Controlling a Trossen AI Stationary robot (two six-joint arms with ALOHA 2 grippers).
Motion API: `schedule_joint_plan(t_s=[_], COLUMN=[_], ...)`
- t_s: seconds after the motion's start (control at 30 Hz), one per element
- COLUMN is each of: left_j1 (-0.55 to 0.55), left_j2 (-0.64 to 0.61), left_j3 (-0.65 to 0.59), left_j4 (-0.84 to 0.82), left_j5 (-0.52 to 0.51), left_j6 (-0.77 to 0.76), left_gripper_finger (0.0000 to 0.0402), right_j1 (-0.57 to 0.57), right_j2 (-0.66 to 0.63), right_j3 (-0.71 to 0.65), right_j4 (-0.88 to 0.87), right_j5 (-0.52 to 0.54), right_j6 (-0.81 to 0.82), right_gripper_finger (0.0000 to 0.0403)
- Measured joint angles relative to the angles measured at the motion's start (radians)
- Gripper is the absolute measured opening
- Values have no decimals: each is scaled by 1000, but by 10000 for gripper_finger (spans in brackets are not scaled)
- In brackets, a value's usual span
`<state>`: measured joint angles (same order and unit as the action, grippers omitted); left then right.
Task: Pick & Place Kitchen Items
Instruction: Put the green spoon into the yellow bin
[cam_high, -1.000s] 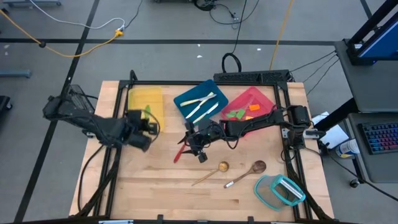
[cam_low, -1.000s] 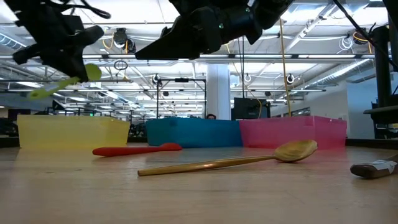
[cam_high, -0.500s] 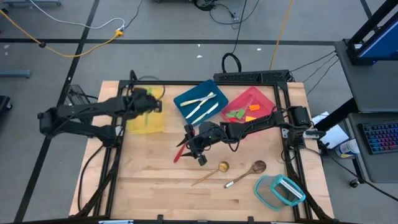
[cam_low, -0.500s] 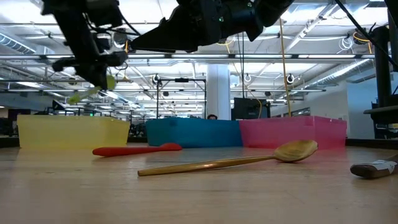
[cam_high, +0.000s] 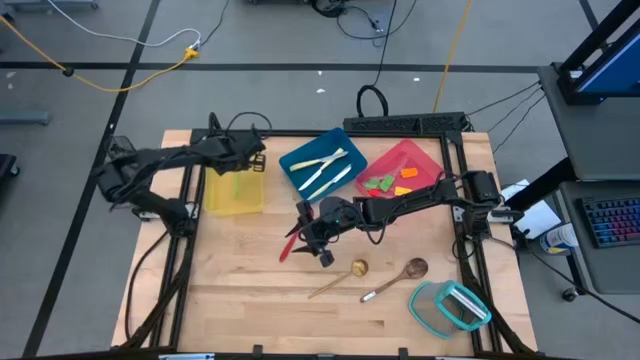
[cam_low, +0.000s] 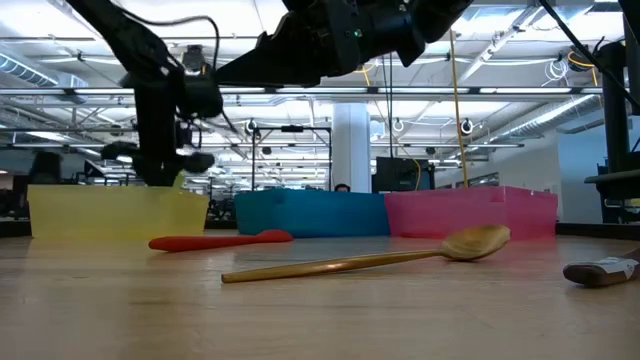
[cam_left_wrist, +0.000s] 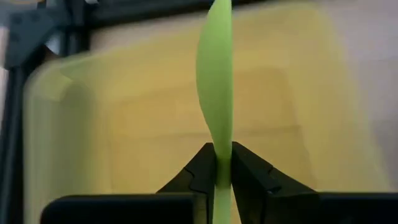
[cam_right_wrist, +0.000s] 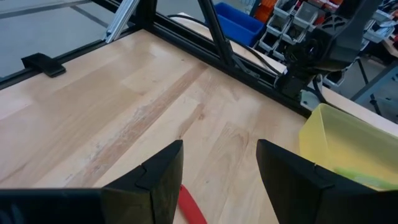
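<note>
**Two dark arms with angular fingers**

Both arms are matte black, built from slim tubes with thicker blocks at the joints. Black cables loop loosely along the left arm (cam_high: 160, 175) and the right arm (cam_high: 420, 195). The right gripper (cam_right_wrist: 217, 171) has two wide, flat, angular fingers. The left gripper (cam_left_wrist: 217, 171) has narrow black fingers with stepped edges.
</note>
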<state>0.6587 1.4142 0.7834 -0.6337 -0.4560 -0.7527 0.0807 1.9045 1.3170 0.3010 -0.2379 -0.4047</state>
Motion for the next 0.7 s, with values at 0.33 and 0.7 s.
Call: schedule_joint_plan(t_s=[0.33,0.7], left_j1=[11,11], left_j2=[113,112], left_j3=[0,0], left_j4=[10,28], left_j5=[21,3], left_j6=[14,52], left_gripper_finger=[65,135], right_j1=[0,0], right_j2=[0,0], right_j3=[0,-1], right_j4=[-34,-85], right_j5=[0,0], right_j6=[35,108], right_gripper_finger=[196,196])
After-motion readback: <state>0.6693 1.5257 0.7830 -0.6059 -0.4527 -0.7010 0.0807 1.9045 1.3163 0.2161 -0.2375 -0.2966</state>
